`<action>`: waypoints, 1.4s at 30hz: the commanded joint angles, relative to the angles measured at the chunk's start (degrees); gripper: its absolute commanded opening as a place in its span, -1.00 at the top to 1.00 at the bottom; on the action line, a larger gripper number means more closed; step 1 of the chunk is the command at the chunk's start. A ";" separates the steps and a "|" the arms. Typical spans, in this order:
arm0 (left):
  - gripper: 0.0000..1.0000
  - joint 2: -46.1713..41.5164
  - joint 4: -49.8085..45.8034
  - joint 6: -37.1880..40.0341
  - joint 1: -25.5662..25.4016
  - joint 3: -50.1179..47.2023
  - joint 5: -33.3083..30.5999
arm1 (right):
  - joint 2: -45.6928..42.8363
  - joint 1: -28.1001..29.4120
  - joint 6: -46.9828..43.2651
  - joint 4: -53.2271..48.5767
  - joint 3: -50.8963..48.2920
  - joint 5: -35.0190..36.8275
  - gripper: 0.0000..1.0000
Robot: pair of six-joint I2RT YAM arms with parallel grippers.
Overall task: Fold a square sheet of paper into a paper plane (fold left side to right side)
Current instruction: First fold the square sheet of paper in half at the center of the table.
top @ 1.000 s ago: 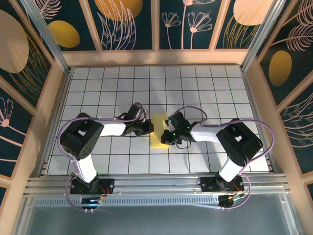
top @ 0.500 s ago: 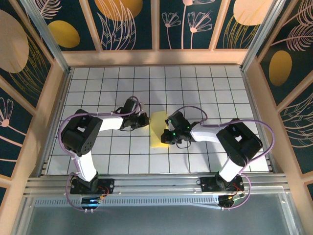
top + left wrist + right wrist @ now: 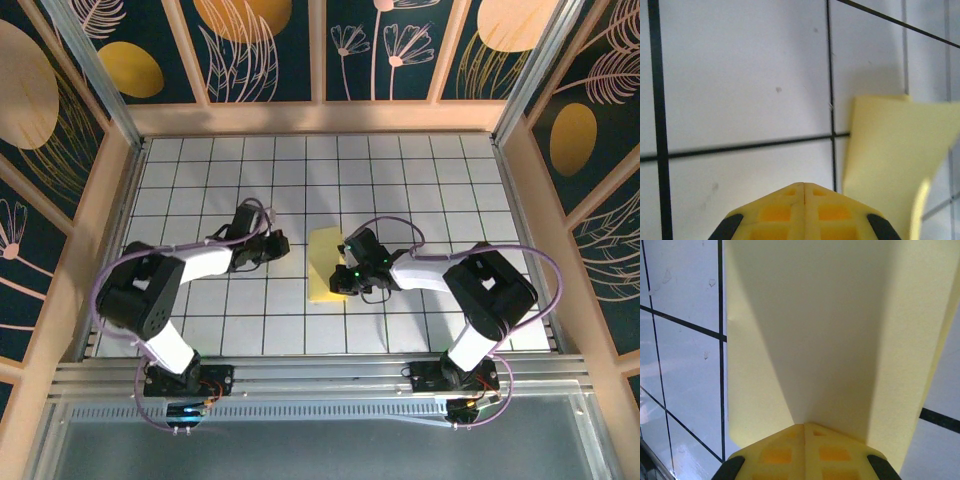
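**A:** Where is the thin, bright yellow square sheet of paper (image 3: 322,262)?

**B:** It lies on the white grid-tiled table (image 3: 200,160), around the middle and a little toward the near edge. From above it reads as a narrow upright strip about one tile wide, so I judge the left half is already laid over the right.

**A:** And the arms?

**B:** The right gripper (image 3: 804,426) has its fingers closed tip to tip and sits over the strip's right-hand part. In its wrist view the paper runs on beneath and ahead of the tips. It looks like a press, not a pinch, though I cannot rule out a layer caught between them. The left gripper (image 3: 804,186) is closed too and holds nothing. It stands off to the left, apart from the strip, whose left edge shows at the right of its wrist view.

**A:** So which step is this?

**B:** Setting the left-to-right fold, I'd say. The right side of the paper rises like a flap in the right wrist view, and a shadow sits under the strip's corner in the left one, so it isn't flat.

**A:** What does the next move call for?

**B:** Probably a firm sweep along the folded left edge while the right tips pin the loose edges. It should be light and straight, because thin paper slides or skews easily.
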 commanded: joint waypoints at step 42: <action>0.94 16.31 7.55 -2.55 -7.13 9.34 0.90 | 3.24 0.59 -4.57 -14.25 -3.49 4.39 1.00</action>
